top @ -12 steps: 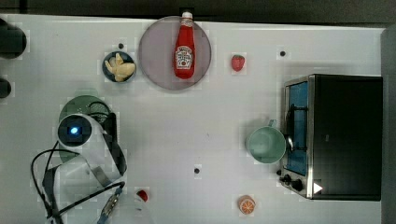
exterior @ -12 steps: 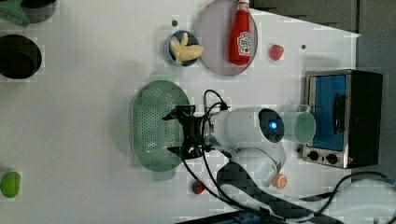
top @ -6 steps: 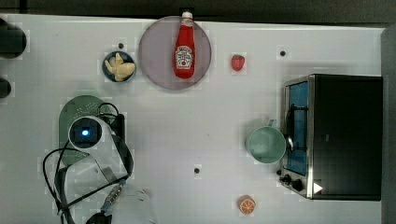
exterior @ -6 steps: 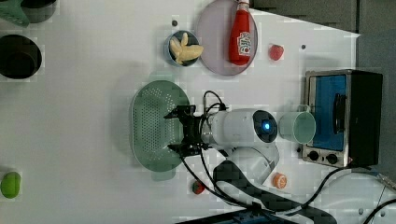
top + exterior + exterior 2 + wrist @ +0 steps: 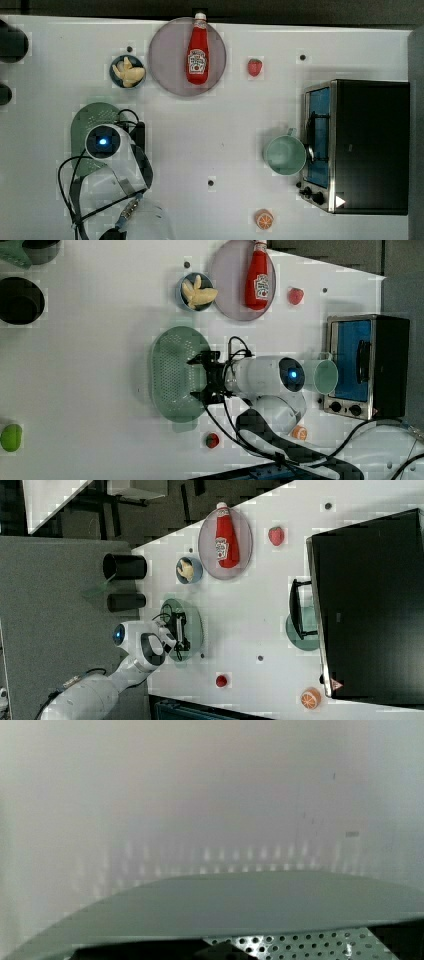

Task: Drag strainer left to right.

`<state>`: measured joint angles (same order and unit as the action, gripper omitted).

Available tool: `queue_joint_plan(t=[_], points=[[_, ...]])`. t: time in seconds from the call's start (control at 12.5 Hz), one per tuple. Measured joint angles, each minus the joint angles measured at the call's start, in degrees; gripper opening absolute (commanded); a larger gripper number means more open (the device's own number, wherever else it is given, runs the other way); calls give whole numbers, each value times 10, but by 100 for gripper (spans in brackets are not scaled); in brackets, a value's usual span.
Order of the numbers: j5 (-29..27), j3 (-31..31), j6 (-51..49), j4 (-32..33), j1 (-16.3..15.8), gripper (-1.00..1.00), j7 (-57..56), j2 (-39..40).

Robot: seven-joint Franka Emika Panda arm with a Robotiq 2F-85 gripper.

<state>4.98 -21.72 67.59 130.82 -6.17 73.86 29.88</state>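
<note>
Sideways, left view exposes spread fingers (image 5: 196, 361) over strainer (image 5: 172, 372).

The ketchup bottle (image 5: 197, 57) carries a white label, but its print is too small to read.

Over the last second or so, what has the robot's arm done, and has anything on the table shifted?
The hand slid a little further over the pale mint-green perforated plastic strainer, toward the left view's right, with its fingers spread wide and holding nothing. The strainer has moved a little. The red ketchup bottle on the round grey-lilac plate, the mint-green mug and the toaster oven all stayed put.
</note>
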Motion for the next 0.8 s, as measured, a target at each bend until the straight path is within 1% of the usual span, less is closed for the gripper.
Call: queue_joint_plan(t=[0.16, 0.32, 0.4, 0.56, 0.72, 0.8], points=[[-2, 3, -11, 20, 14, 100, 1, -26], [15, 12, -17, 28, 24, 100, 2, -49], [16, 18, -10, 29, 30, 100, -2, -54], [-11, 25, -1, 28, 45, 100, -8, -48], [2, 41, -8, 48, 56, 100, -30, -57], [2, 55, -21, 55, 56, 100, -49, -57]])
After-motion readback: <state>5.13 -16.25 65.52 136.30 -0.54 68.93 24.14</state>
